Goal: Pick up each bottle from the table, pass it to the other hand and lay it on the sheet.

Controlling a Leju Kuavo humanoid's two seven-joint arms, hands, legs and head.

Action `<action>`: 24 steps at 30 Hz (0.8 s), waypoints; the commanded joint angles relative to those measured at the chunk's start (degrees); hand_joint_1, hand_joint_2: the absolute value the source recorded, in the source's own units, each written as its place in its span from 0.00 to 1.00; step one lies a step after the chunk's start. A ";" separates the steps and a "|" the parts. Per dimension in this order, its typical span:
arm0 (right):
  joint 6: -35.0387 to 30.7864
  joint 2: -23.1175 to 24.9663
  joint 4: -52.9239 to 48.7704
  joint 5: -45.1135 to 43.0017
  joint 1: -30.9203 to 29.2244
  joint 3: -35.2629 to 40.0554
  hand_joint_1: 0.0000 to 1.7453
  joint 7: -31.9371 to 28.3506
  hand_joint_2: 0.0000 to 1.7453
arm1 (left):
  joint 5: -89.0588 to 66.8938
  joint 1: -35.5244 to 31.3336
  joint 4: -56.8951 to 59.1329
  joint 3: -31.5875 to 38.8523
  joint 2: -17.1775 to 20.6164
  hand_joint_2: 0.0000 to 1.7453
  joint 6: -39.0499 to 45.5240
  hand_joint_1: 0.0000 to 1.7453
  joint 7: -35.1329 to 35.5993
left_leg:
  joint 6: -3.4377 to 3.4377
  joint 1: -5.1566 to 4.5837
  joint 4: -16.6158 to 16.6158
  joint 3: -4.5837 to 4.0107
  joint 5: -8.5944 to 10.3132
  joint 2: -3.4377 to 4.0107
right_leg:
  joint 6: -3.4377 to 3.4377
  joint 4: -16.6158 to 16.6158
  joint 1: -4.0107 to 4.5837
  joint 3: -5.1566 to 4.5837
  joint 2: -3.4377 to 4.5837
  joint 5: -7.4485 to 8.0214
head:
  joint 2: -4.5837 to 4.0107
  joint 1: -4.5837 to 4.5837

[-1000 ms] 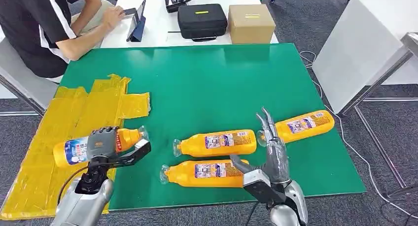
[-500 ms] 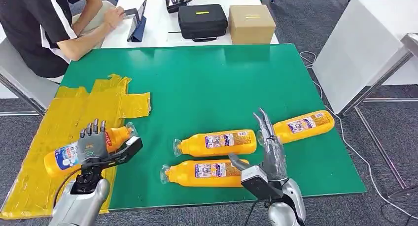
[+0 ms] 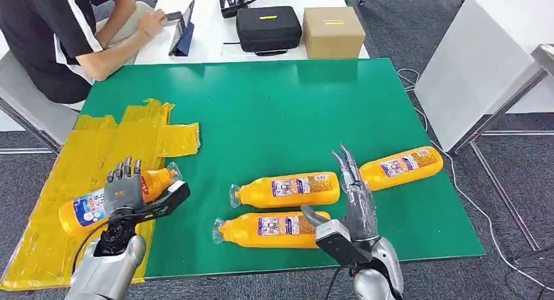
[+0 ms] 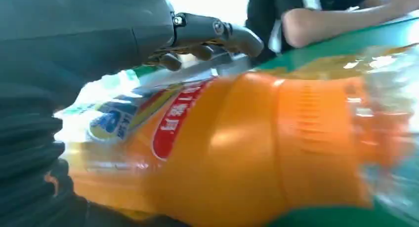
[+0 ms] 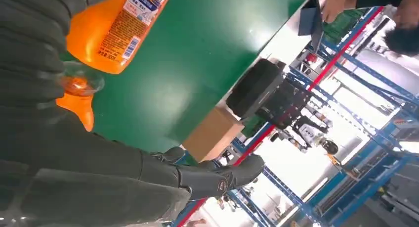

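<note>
Four orange bottles with clear caps are in the head view. One bottle [image 3: 81, 210] [image 4: 237, 153] lies on the yellow sheet [image 3: 98, 150], cap toward the table's middle. My left hand [image 3: 127, 195] [image 4: 99, 34] is right over it, fingers straightened and spread, thumb [image 3: 168, 199] beside its neck. Three more lie on the green table [image 3: 274, 110]: a middle bottle [image 3: 287, 189], a near bottle [image 3: 268, 229] and a right bottle [image 3: 398, 165] [image 5: 118, 24]. Between these my right hand [image 3: 356, 208] [image 5: 148, 177] hovers with fingers straight, holding nothing.
A person in a black shirt [image 3: 59, 32] sits at the far left, using a tablet [image 3: 181, 27]. A black case [image 3: 268, 27] and a cardboard box [image 3: 333, 31] stand on the white table behind. Another white table [image 3: 483, 58] is at the right.
My left hand carried the bottle left and down onto the sheet, then uncurled its fingers from it. My right hand shifted slightly to the left.
</note>
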 commanded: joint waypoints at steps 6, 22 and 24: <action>-0.21 2.94 -0.99 1.77 2.36 -4.70 0.00 0.88 1.00 | -2.60 8.17 -33.43 -18.48 1.12 0.00 -7.98 0.00 5.02 | -0.10 -0.02 0.07 -0.15 -0.05 -0.01 | -0.01 0.02 0.00 -0.10 -0.07 -0.06 | 0.02 0.02; -11.44 1.01 1.26 19.38 2.74 -4.07 0.00 6.82 1.00 | 10.31 14.29 -40.79 -21.30 1.39 0.00 4.84 0.00 -3.01 | -0.11 -0.01 -0.09 0.13 -0.12 0.11 | 0.02 -0.15 -0.01 0.14 0.08 -0.05 | 0.02 0.00; -11.29 -0.62 -0.20 31.53 3.45 -5.21 0.00 12.82 1.00 | 26.82 17.82 -44.09 -19.22 1.27 0.00 5.96 0.00 -11.89 | -0.06 -0.06 -0.08 0.03 -0.09 0.17 | 0.03 -0.10 -0.04 0.03 0.09 -0.04 | 0.02 0.00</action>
